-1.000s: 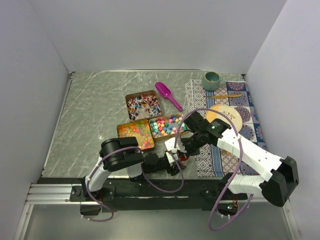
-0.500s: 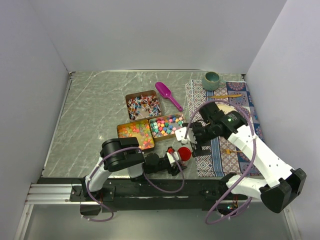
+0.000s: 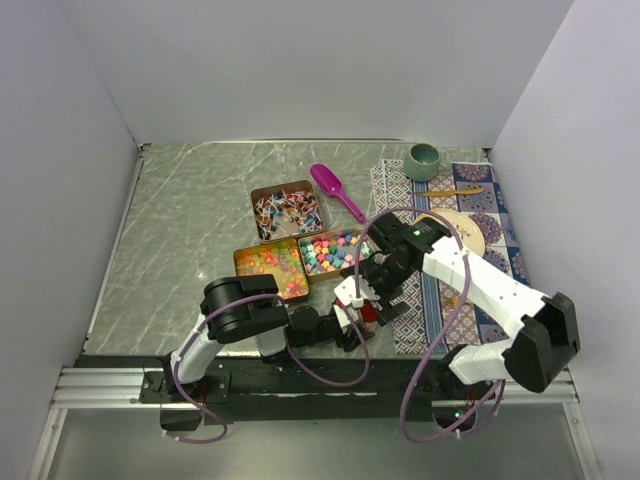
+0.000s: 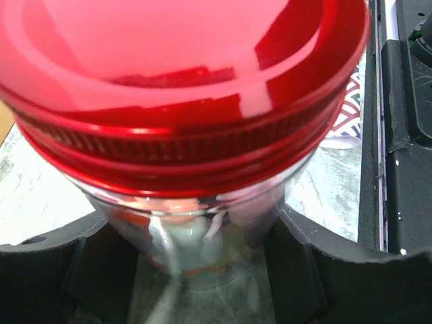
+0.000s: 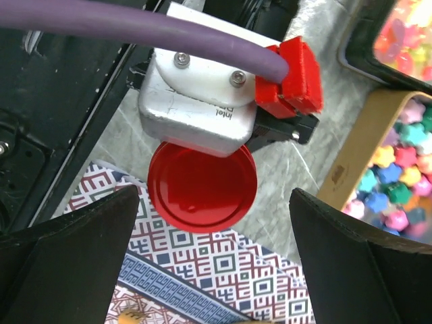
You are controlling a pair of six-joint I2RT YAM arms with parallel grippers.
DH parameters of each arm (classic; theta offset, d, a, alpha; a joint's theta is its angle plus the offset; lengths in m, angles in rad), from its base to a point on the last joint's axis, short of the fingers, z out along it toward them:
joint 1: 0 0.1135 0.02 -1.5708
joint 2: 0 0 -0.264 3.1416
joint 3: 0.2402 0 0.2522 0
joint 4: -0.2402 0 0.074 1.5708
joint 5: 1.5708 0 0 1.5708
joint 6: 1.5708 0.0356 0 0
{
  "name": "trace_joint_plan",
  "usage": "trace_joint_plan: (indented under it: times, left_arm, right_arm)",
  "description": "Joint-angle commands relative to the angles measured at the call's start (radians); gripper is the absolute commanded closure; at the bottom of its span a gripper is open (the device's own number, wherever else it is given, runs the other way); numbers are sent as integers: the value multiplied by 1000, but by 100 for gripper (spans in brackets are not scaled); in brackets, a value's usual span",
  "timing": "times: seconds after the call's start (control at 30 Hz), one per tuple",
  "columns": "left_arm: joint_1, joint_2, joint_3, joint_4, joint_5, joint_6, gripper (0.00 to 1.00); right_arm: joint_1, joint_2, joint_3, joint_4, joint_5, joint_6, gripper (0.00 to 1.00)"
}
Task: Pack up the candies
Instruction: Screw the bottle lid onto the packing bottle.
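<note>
A clear glass jar with a red lid fills the left wrist view, with some candies showing through the glass. My left gripper is shut on the jar's body, one dark finger on each side. In the top view it holds the jar near the table's front edge. My right gripper hovers open right above the red lid, touching nothing, and in the top view that gripper partly hides the jar. More candies lie in three trays: wrapped pieces, jelly bits and pastel stars.
A purple scoop lies behind the trays. To the right, a patterned placemat carries a green mug, a wooden plate and a wooden spoon. The placemat's edge lies just to the jar's right.
My right gripper opened. It drew back to the right, then came back over the jar. The left gripper kept the jar in place.
</note>
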State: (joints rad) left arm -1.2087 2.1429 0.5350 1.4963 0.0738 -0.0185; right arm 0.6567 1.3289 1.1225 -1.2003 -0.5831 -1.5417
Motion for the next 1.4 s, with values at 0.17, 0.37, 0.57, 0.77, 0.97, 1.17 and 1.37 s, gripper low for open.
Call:
trace_joint_plan:
  times: [0.17, 0.37, 0.57, 0.77, 0.97, 1.17, 1.37]
  left_arm:
    - [-15, 68, -21, -185, 11, 35, 99]
    - [-9, 66, -18, -196, 11, 25, 99]
    - [-8, 58, -18, -212, 23, 26, 99]
    - [-9, 55, -15, -232, 30, 25, 99]
    - [-9, 63, -10, -235, 32, 25, 99]
    - [-11, 81, -6, -237, 46, -21, 99]
    - [-9, 86, 0, -248, 63, -21, 99]
  right_arm:
    - [6, 55, 42, -42, -11, -46, 12]
    - [4, 38, -6, -19, -26, 78, 34]
    - [8, -31, -127, 133, 0, 382, 41]
    - [41, -66, -220, 235, 45, 747, 47]
    - [23, -122, -187, 182, 31, 830, 14]
    - [-89, -220, -72, -93, 182, 482, 0]
    - [-161, -211, -3, -137, 168, 145, 0]
